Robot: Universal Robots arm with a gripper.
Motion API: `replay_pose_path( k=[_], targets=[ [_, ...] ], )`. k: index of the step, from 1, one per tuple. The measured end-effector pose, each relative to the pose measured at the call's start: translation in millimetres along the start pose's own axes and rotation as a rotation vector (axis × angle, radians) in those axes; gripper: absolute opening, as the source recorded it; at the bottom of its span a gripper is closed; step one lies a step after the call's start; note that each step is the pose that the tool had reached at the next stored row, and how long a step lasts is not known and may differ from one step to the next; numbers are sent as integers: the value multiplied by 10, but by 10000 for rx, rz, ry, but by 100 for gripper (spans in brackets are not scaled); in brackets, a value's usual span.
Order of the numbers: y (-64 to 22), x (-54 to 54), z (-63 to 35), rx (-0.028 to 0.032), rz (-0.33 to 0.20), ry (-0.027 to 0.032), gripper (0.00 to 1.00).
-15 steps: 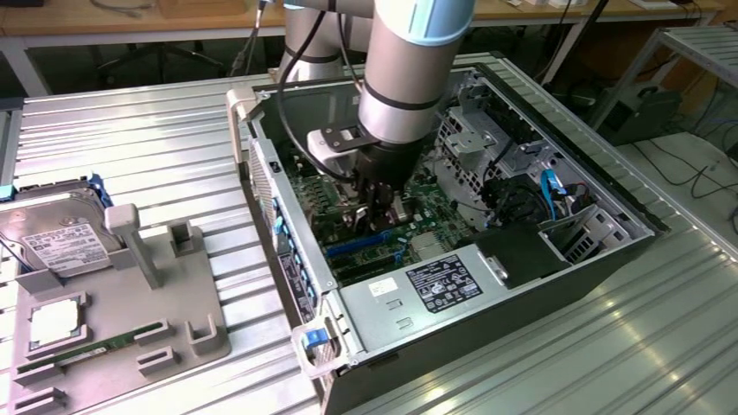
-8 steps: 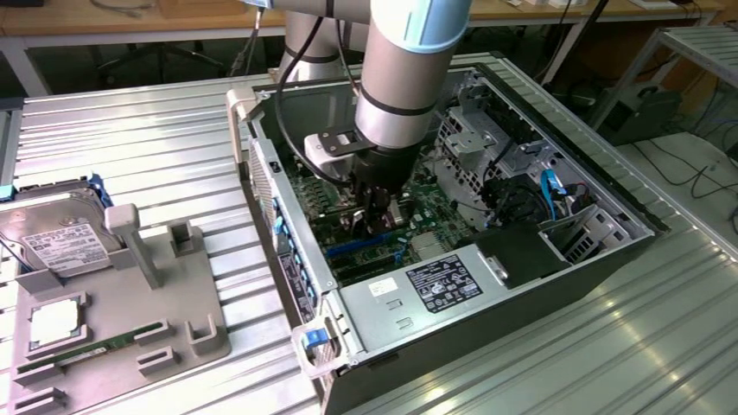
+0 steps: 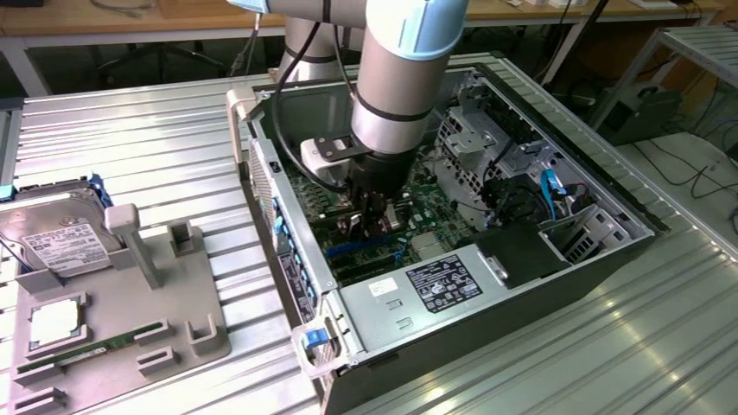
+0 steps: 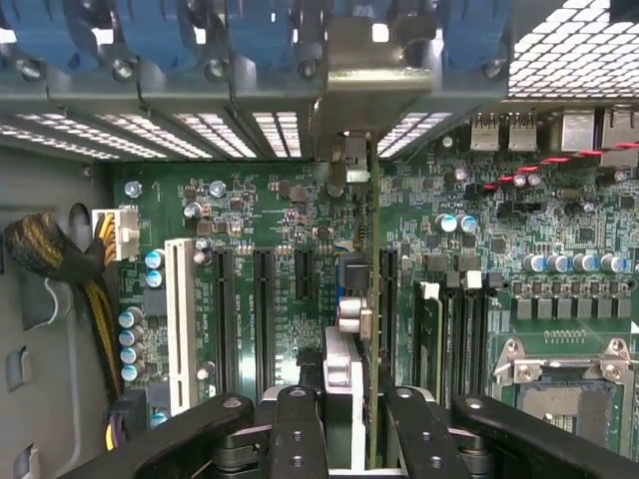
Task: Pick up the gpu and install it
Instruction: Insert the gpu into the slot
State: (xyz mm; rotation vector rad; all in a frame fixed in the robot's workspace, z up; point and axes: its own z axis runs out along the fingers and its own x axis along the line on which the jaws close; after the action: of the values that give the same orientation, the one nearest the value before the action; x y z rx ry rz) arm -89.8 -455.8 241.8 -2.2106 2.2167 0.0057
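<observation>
The gpu (image 4: 371, 249) stands edge-on above the green motherboard (image 4: 290, 210), seen as a thin green board with a silver end bracket (image 4: 371, 70) against the case's rear slot wall. It runs along a long black expansion slot (image 4: 387, 299); whether it is seated in that slot cannot be told. My gripper (image 4: 355, 401) is shut on the gpu, one black finger on each face. In the exterior view my gripper (image 3: 376, 214) reaches straight down into the open computer case (image 3: 600, 259), low over the board.
A power supply (image 3: 444, 281) fills the case's near end and drive cages (image 3: 485, 138) the far side. A white slot (image 4: 180, 319), a cable bundle (image 4: 60, 259) and the CPU socket (image 4: 564, 389) flank the card. At the exterior view's left a grey fixture (image 3: 173, 303) holds a hard drive (image 3: 58, 238) and a memory stick (image 3: 98, 350).
</observation>
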Motion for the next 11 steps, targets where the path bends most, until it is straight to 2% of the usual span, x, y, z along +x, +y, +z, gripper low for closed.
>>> replay_pose_path(
  k=[11],
  targets=[
    [33,0,38,-36,2,-1,28]
  ],
)
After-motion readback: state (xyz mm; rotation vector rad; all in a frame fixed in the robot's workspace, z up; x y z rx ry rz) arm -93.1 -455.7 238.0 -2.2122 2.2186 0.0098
